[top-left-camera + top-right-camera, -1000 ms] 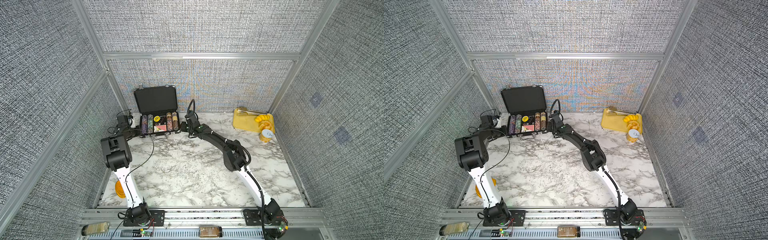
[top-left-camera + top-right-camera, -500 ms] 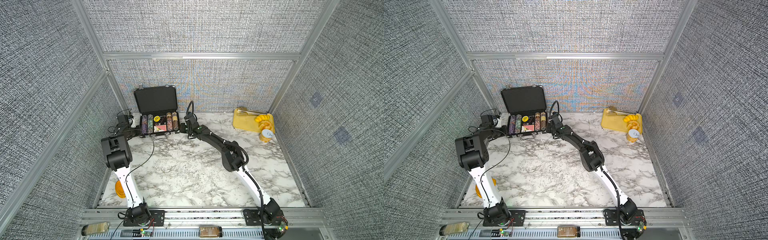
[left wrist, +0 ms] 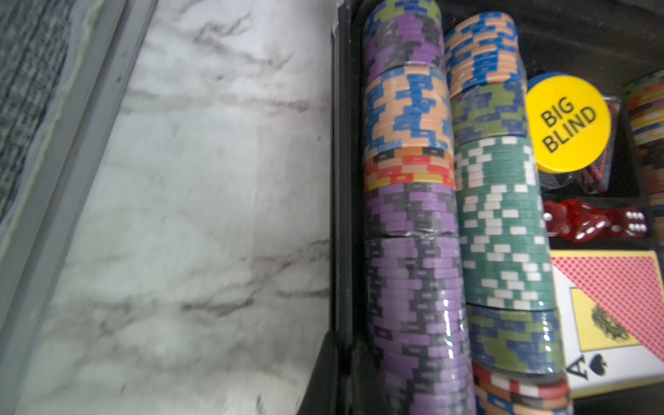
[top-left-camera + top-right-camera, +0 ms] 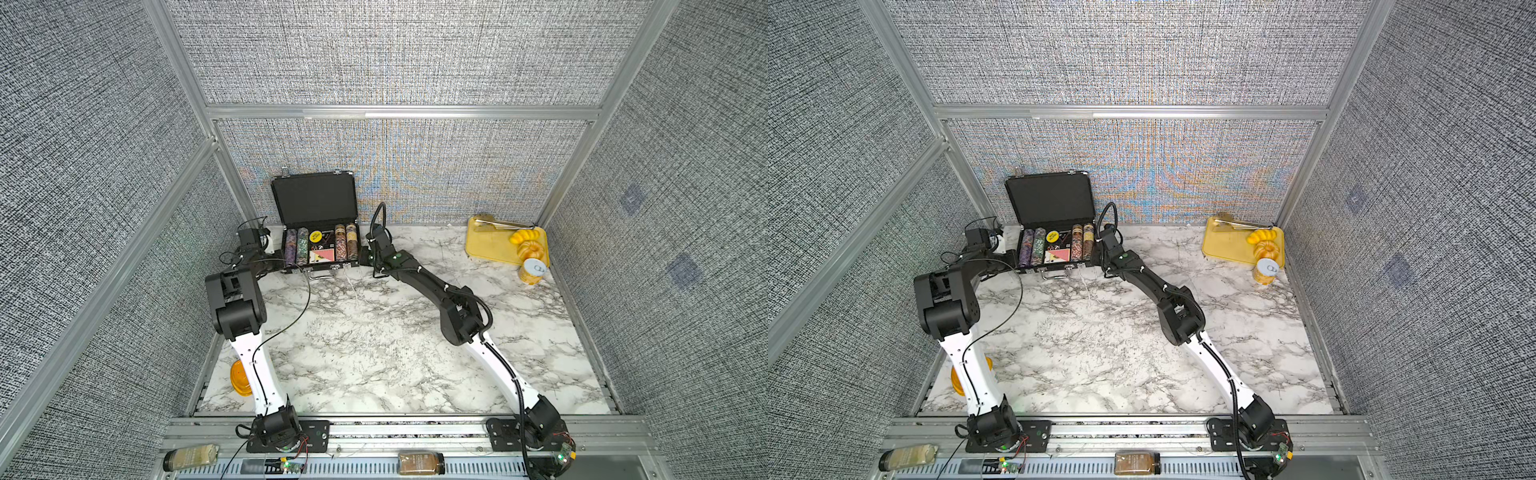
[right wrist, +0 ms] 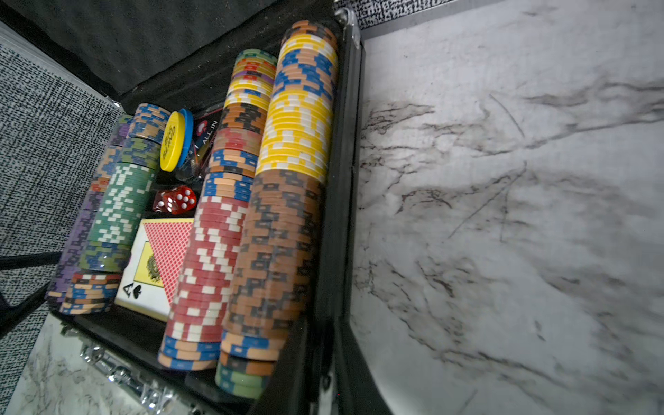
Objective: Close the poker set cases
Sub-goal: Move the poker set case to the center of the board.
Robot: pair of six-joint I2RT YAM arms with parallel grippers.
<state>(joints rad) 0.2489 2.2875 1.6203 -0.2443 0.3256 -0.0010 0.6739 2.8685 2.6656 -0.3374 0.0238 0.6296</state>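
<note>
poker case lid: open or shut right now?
Open. The lid stands upright at the back wall, black lining showing; chip rows and cards lie exposed in the poker case.

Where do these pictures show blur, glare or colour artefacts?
Left wrist view: the marble table is blurred, and glare streaks the purple chip row. Right wrist view: the marble is sharper. In both top views: rainbow moiré on the back wall.
</note>
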